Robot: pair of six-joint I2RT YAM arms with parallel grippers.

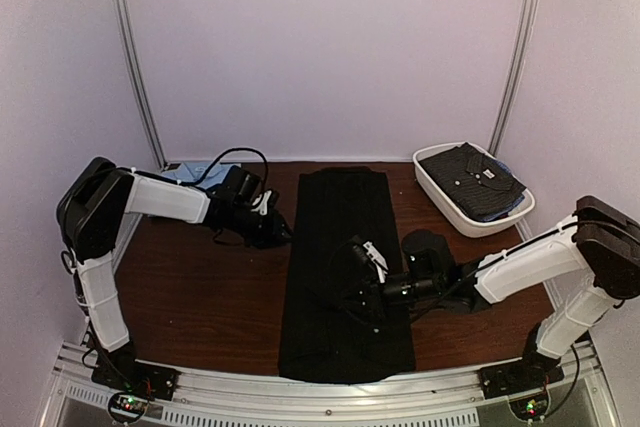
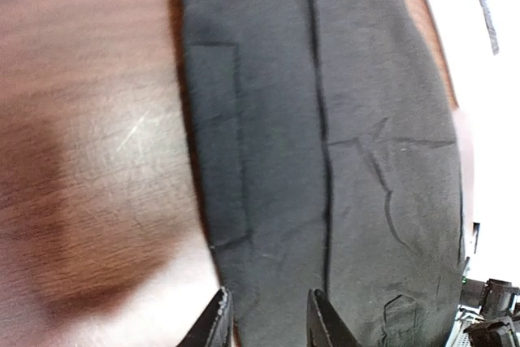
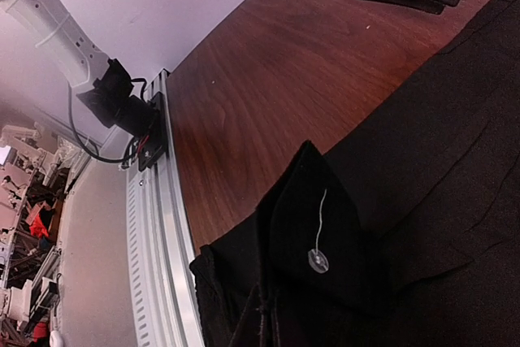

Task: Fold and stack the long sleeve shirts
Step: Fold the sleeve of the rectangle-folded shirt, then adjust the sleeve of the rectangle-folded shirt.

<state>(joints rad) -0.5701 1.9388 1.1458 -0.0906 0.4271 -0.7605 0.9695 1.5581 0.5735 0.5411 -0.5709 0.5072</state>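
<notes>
The left claw (image 2: 268, 305) stands partly open over the black shirt (image 1: 340, 207). One finger is at the cloth's left border and the other is further in. Cloth shows between them, but I cannot tell whether they press on it. Bare brown table (image 1: 200, 287) spreads out to this claw's left.

The right claw (image 1: 358, 299) is closed, and a raised fold of the same shirt hides its fingers in the wrist view. A pale button (image 3: 318, 261) with a loose thread sits on that lifted fold. Well behind the right claw and to its right, a white tub (image 1: 470, 227) holds a folded dark dotted shirt (image 1: 470, 175), with a sliver of light blue under it.

The black shirt lies between the two claws as a long narrow band. Its long axis runs from the aluminium rail (image 1: 330, 392) at the near edge straight toward the back wall, and its far end is squared off.

The left arm (image 1: 165, 197) bends at a raised elbow and reaches inward and low. The right arm (image 1: 530, 262) stretches in from the right, nearly level, with its wrist over the shirt's near half.
</notes>
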